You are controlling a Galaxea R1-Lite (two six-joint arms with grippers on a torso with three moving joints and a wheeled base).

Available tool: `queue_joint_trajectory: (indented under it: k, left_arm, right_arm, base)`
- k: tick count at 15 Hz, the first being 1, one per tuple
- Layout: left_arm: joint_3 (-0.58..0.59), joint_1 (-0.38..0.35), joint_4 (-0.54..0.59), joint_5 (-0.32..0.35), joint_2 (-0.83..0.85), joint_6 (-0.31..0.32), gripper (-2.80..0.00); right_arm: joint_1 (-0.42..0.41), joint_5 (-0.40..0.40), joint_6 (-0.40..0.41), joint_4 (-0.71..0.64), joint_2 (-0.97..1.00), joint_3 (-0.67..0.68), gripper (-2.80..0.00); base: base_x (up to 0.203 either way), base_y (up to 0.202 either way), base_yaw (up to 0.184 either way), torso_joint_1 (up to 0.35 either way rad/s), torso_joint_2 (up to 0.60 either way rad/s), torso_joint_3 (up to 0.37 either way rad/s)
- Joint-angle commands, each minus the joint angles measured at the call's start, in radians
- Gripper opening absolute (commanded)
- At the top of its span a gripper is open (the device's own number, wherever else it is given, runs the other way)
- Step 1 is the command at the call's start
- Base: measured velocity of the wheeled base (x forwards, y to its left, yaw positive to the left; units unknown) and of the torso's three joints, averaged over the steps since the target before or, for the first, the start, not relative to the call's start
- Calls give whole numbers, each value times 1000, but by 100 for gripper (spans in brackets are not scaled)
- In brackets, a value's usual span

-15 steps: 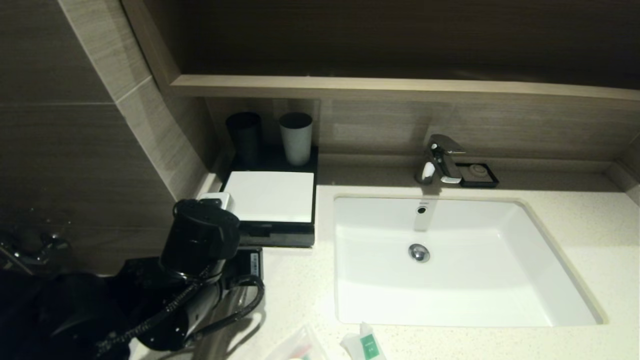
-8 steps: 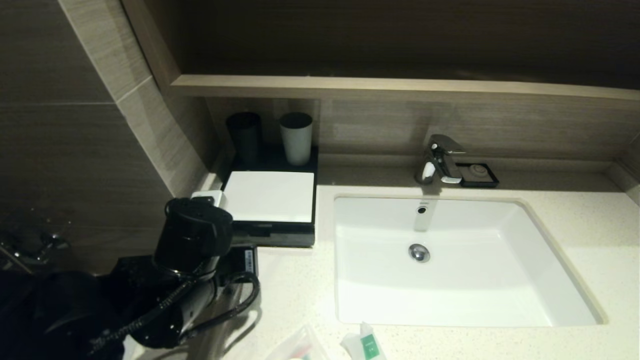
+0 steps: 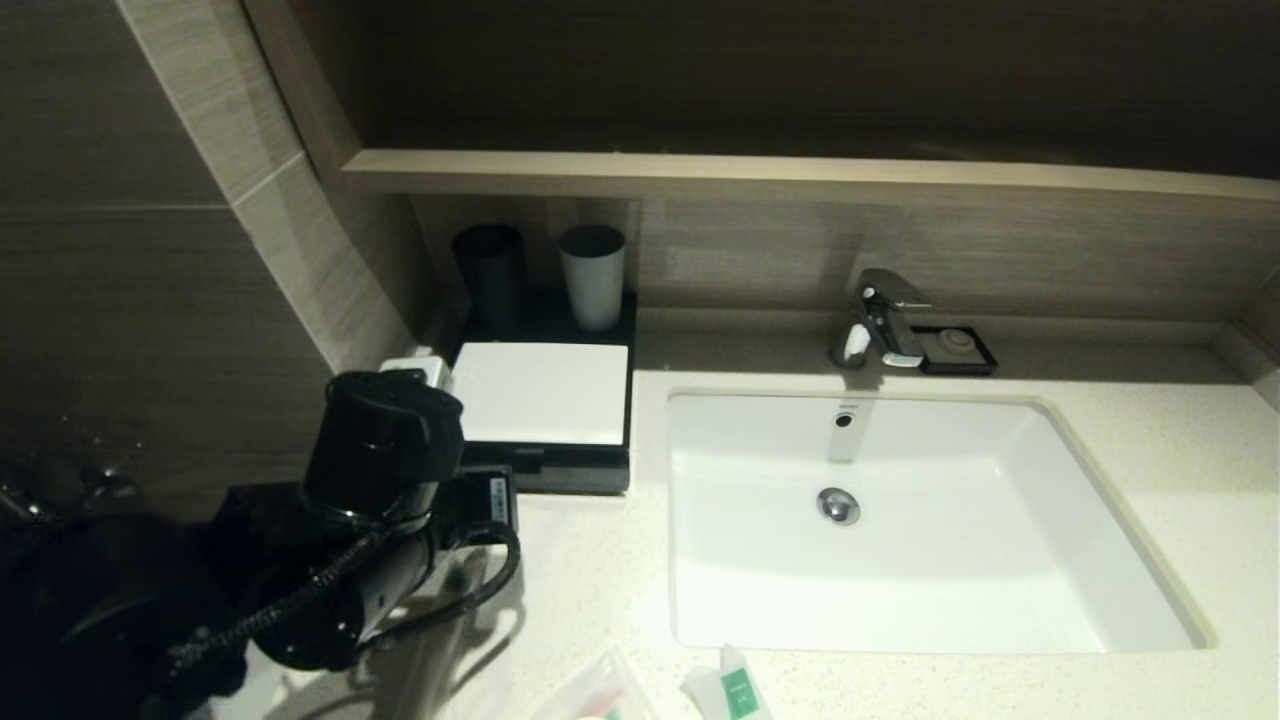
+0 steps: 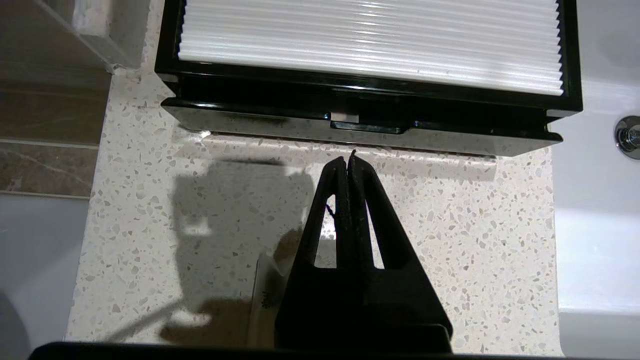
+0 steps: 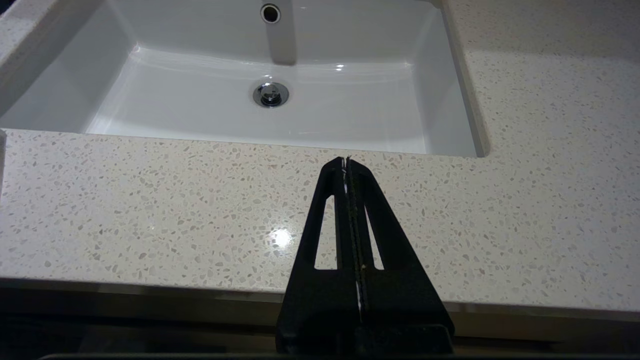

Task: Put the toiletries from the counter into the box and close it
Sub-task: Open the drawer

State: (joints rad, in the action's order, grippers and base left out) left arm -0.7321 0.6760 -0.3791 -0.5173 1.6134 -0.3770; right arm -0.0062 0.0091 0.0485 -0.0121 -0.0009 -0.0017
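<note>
Left gripper [image 4: 347, 159], clenched empty, is backing slightly from the box [image 4: 360, 127] drawer; drawer nearly shut, packets remaining.

left arm [image 3: 380, 480] drawn back, leftward from box [image 3: 540, 420]

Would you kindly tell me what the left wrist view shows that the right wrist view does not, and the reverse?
Only the left wrist view shows the box, its drawer front barely ajar, with the shut left gripper pointing at it, tips close but apart. Only the right wrist view shows the shut right gripper and the basin's overflow hole. Both show the counter and the drain.
</note>
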Motion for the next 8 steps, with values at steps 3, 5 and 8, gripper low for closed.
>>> queue_joint_trajectory:
  k: [3,5,8]
  left_arm:
    - [-78,1,30,-5,37,-6,-280]
    - [-99,1,46,-6,52,-8,-280]
    - [-136,2,80,-23,70,-22,-280]
  right_arm:
    - [0,0,1,0,0,0,-280]
    - [0,0,1,0,-1,0,-280]
    - [0,0,1,0,0,0,-280]
  base:
    - [0,0,0,0,0,0]
    - [0,0,0,0,0,0]
    - [0,0,0,0,0,0]
